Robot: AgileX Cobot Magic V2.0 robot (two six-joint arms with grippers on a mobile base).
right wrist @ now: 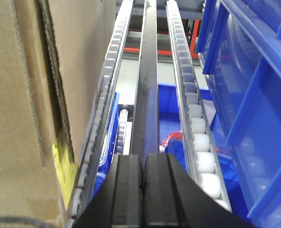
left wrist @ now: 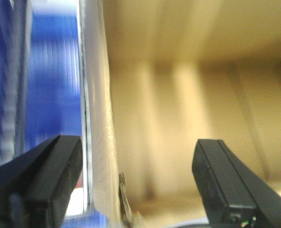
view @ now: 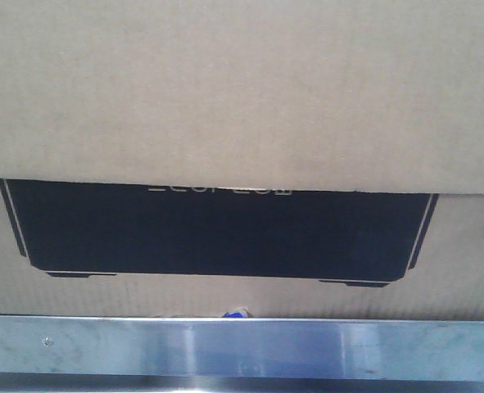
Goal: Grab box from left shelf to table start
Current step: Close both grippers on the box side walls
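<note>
Front view: the box [view: 242,90] fills nearly the whole frame. Its black panel [view: 217,229] with a thin white border sits across the middle, and a cardboard flap hides half the lettering. A steel rail [view: 242,348] runs along the bottom edge, with the box just behind it.

Left wrist view, blurred: the left gripper [left wrist: 138,187] has its fingers spread wide, one lower left and one lower right, gripping nothing. A pale box edge comes down between them. Tan cardboard fills the right side and blue plastic [left wrist: 54,71] the left. I cannot tell what the box holds.

Right wrist view: the right gripper [right wrist: 143,164] is at bottom centre, its fingers pressed together with nothing between them. The shelf [right wrist: 111,71] shows two rows of white rollers [right wrist: 197,142] running up the frame, with a dark divider [right wrist: 145,95] between them. The box stands at the left against the left roller row, with a yellow label [right wrist: 64,166] on its corner. Stacked bins [right wrist: 254,95] fill the right side, contents unseen. A lower bin [right wrist: 171,102] seen through the rollers holds something red [right wrist: 172,140]; I can't make out what.
</note>
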